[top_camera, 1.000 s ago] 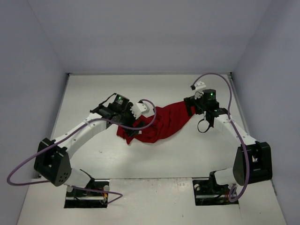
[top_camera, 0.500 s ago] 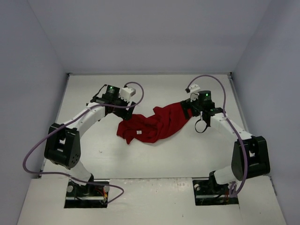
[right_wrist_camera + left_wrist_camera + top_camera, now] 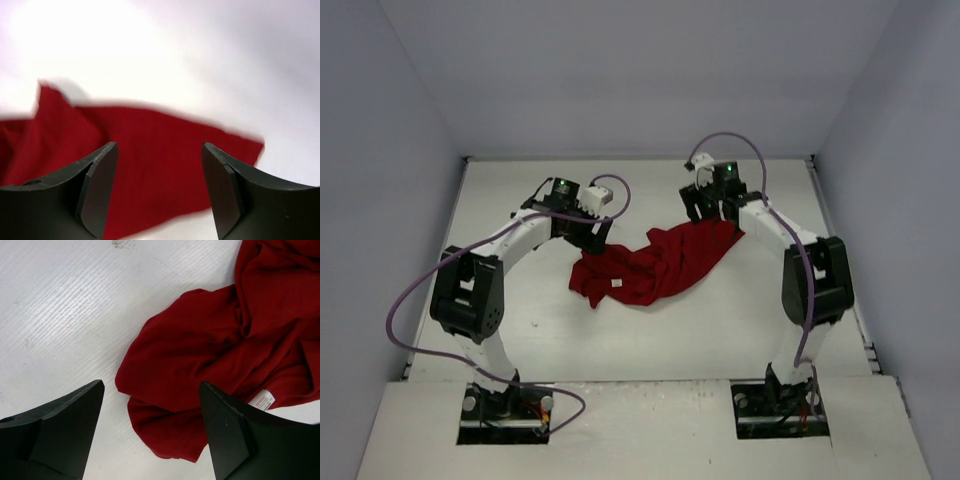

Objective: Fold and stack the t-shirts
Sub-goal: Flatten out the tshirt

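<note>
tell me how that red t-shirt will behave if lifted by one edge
Probably floppy: the t-shirt lies crumpled in folds, so it should sag from a pinch. A push would likely bunch it, not slide it whole.

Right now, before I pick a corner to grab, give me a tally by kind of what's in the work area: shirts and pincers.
Dark red t-shirt: 1
Pincers: 2 (left pincer and right pincer, both open, neither holding cloth)
Total: 3
</note>
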